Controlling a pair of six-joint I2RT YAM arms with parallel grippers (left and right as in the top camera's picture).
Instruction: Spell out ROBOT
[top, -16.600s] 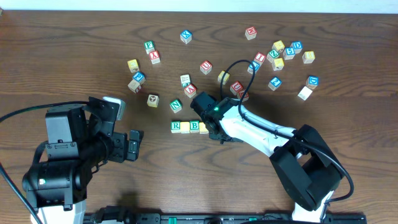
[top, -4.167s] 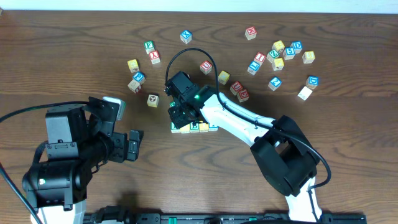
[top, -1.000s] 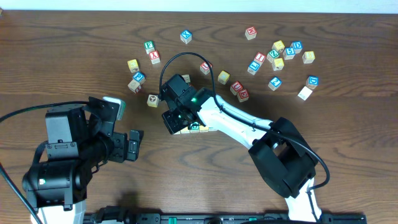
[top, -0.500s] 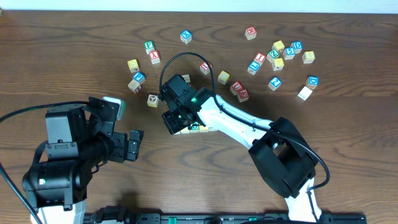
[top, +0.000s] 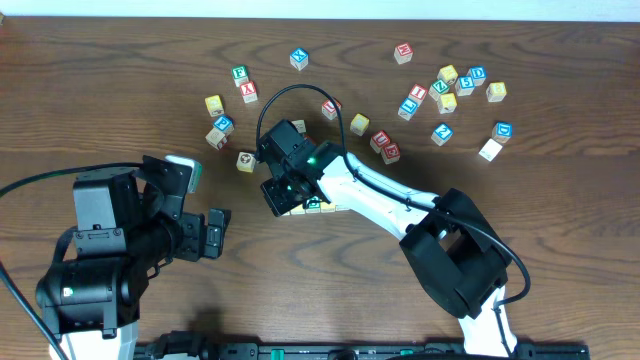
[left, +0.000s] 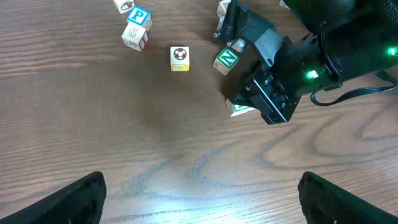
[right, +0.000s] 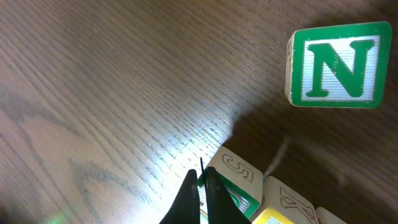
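Rt gripper (right: 202, 190) pinched tight, nothing btwn its tips, which sit at the left end of a green-faced cube (right: 244, 200). Yellow-faced cube (right: 281, 216) is just right of it, in the cube row (top: 328, 207) mid-table (top: 560, 200). Green N cube (right: 339, 64) lies apart, farther off. Lt gripper (top: 212, 234) is spread wide, empty, near-left, well apart from the row.

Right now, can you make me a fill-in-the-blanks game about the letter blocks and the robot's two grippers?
1. The green cube lying apart from the others in the right wrist view shows the letter ___.
2. Open or shut? The right gripper, down by the row of cubes, is ___.
3. Open or shut? The left gripper is ___.
4. The face with the letter on the P cube is coloured ___.
Missing words: N, shut, open, blue.
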